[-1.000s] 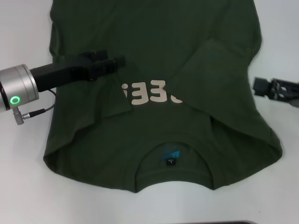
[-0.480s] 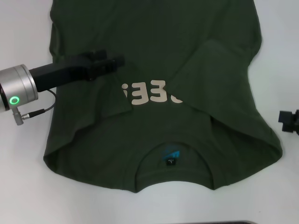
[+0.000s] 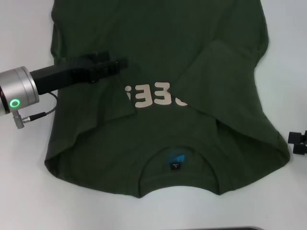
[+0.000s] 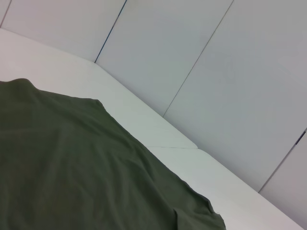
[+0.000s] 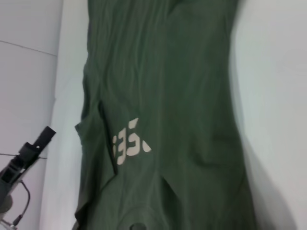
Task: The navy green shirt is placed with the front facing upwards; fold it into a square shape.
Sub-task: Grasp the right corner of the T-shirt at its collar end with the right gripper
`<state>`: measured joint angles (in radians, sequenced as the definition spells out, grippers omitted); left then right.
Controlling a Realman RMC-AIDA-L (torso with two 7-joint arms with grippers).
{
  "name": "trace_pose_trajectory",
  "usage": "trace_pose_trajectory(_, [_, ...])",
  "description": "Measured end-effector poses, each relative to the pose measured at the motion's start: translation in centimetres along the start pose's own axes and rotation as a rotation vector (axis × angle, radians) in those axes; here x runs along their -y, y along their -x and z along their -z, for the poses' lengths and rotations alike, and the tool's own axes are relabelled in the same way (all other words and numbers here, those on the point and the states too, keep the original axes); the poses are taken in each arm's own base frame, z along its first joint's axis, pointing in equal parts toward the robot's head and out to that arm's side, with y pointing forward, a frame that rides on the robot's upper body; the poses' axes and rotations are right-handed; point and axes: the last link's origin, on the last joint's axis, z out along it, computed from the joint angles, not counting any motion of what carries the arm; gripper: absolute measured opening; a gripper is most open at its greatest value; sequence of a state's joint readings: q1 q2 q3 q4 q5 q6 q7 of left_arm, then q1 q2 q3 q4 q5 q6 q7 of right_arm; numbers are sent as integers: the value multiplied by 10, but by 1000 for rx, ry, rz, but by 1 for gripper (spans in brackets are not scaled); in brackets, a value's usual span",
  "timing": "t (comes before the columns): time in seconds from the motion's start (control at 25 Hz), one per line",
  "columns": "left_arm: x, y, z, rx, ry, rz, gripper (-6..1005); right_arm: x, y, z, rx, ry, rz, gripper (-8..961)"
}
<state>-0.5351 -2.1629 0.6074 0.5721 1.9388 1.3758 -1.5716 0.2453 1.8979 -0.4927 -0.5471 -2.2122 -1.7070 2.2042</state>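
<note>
The navy green shirt lies flat on the white table, front up, with its pale block letters and its neck label showing. Both sleeves are folded in over the body. My left gripper hovers over the shirt's left part, just above the folded left sleeve, open and empty. My right gripper shows only at the view's right edge, off the shirt beside its right shoulder. The left wrist view shows plain green cloth. The right wrist view shows the shirt and the left gripper farther off.
The white table shows bare on both sides of the shirt. Grey wall panels stand behind the table's far edge. A cable hangs from the left wrist. A dark edge lies along the table's front.
My right gripper has drawn back from beside the shirt's right side toward the near right edge of the view. The left gripper and the shirt have not moved.
</note>
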Motion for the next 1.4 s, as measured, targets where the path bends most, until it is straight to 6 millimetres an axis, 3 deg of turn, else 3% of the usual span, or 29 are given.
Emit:
trace_pose_trajectory(1.24, [1, 0, -1, 1, -6, -1, 775, 2, 2, -22, -28, -36, -17, 743])
trace_pose_trajectory(1.4, [1, 0, -1, 1, -6, -1, 775, 4, 0, -23, -44, -53, -30, 586])
